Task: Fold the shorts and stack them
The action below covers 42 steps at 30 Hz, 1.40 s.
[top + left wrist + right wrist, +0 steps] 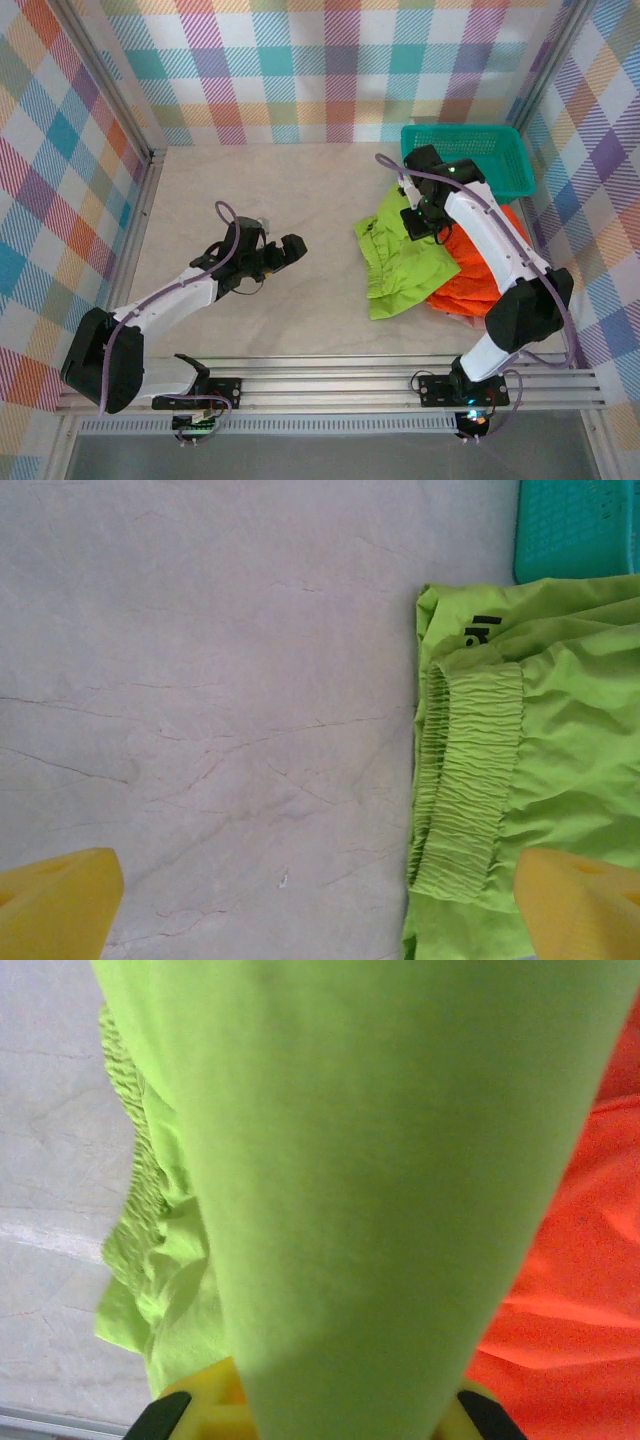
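- The left arm (170, 295) reaches in from the lower left of the top view. The left jaws are wide apart and hold nothing. They sit just left of the green shorts (400, 265), and I think they are waiting to take that side.
- The counter (280, 190) in the middle is flat and pale. It looks like a good spot to spread the cloth and fold it.
- The green shorts lie right of the middle, partly on the counter and partly on top of the orange shorts (480, 285). In the left wrist view the waistband (465, 770) runs up and down on the right side, facing the left jaws.
- The right jaws are clamped on the green shorts near their upper edge. In the right wrist view the green cloth rises tight from between the yellow fingers (205, 1405) at the bottom. I think the pull is meant to carry this pair right, onto the orange shorts, to stack it.
- The orange shorts sit at the lower right, under the green pair and the right arm (500, 260). They are already folded.
- The basket (500, 140) stands at the upper right, just behind the pile.
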Available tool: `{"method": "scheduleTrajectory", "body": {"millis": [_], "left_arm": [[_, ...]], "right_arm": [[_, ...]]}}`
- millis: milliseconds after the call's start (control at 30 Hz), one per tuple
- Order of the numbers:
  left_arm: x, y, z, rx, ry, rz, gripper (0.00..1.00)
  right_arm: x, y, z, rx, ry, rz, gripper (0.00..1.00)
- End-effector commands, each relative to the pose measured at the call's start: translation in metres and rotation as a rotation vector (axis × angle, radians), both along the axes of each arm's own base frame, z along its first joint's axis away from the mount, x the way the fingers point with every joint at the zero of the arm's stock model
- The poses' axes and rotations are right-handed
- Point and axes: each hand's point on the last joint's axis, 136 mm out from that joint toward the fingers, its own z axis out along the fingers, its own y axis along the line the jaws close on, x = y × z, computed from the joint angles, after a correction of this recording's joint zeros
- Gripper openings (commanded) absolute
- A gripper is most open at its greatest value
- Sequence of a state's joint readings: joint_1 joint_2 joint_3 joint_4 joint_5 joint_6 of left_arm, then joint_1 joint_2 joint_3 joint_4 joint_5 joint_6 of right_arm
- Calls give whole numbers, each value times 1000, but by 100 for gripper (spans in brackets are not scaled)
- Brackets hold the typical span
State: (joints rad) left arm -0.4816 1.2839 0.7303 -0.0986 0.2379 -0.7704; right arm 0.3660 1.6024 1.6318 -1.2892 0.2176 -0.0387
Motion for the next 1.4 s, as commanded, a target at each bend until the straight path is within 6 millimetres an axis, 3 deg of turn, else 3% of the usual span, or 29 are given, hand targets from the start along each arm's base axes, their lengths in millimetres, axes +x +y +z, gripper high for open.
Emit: {"method": "scheduleTrajectory", "body": {"millis": [0, 400, 800, 900, 1133, 1367], "left_arm": [[6, -2, 9, -27, -21, 6, 100], [8, -4, 6, -29, -15, 7, 100], [9, -5, 1, -25, -6, 5, 100], [10, -6, 1, -26, -4, 3, 100], [12, -9, 4, -13, -2, -20, 100], [14, -12, 4, -16, 4, -36, 100]], "right_arm": [[-5, -12, 20, -45, -17, -2, 0], [-6, -26, 74, -26, -114, -30, 0], [-10, -70, 111, -14, -176, -115, 0], [-10, -84, 108, -37, -175, -137, 0], [3, -131, 78, -174, -125, -222, 0], [13, -165, 66, -274, -112, -291, 0]]}}
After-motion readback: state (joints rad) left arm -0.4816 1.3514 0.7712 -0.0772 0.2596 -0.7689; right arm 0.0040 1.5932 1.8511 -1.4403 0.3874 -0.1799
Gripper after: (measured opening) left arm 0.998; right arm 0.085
